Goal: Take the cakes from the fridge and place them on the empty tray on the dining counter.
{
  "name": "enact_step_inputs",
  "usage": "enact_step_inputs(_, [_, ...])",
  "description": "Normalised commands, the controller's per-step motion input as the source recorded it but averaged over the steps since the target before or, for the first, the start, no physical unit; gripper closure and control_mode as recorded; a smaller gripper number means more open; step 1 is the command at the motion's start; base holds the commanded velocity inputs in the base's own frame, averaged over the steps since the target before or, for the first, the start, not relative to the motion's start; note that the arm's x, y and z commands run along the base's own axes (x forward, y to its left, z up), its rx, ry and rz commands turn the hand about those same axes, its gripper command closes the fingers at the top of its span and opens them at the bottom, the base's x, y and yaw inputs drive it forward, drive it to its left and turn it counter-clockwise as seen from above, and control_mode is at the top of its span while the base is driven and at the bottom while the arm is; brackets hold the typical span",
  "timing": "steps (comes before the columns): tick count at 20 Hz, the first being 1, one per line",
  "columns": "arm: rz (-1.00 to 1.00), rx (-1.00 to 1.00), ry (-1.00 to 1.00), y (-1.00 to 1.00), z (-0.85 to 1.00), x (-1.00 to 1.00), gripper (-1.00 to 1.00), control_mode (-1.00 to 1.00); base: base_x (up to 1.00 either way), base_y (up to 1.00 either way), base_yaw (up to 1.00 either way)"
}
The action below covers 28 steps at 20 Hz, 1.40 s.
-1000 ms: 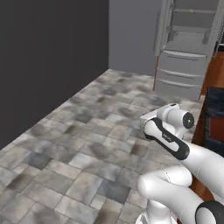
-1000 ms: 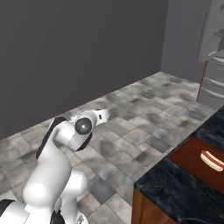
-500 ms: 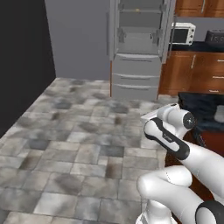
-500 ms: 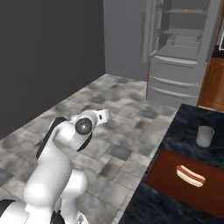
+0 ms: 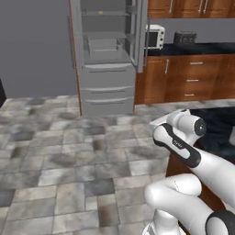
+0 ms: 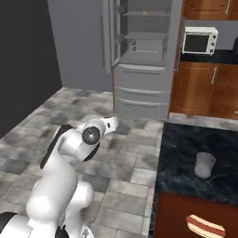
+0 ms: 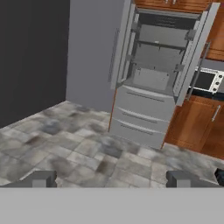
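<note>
The tall grey fridge stands ahead across the tiled floor, with both upper doors swung open and its shelves showing. A tiny orange-tan speck on the top shelf may be one of the cakes; it is too small to tell. My gripper is open, holds nothing, and points at the fridge from well back. The black marbled dining counter lies to my right. The tray is out of view.
On the dining counter stand a clear glass and a reddish-brown board with a hot dog. Right of the fridge are brown cabinets, a white microwave and a toaster. A dark wall is on the left.
The whole picture has shifted, so the camera has moved: the fridge has come from the right edge to the middle and looks nearer. The gripper stays open.
</note>
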Motion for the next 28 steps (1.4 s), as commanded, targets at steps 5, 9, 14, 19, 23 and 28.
enact_step_inputs(5, [0.0, 0.0, 0.0, 0.0, 0.0, 0.0, -1.0, 1.0, 1.0, 0.93, -0.34])
enact_step_inputs(9, [0.0, 0.0, 0.0, 0.0, 0.0, 0.0, -1.0, 1.0, 0.96, 0.64, -0.28])
enact_step_inputs(14, [0.0, 0.0, 0.0, 0.0, 0.0, 0.0, -1.0, 1.0, 1.0, 0.04, -0.09])
enact_step_inputs(19, [0.0, 0.0, 0.0, 0.0, 0.0, 0.0, -1.0, 1.0, 1.0, -0.02, 0.0])
enact_step_inputs(23, [0.0, 0.0, 0.0, 0.0, 0.0, 0.0, -1.0, 1.0, 1.0, 0.03, 0.0])
enact_step_inputs(28, [0.0, 0.0, 0.0, 0.0, 0.0, 0.0, -1.0, 1.0, 0.99, 0.0, 0.0])
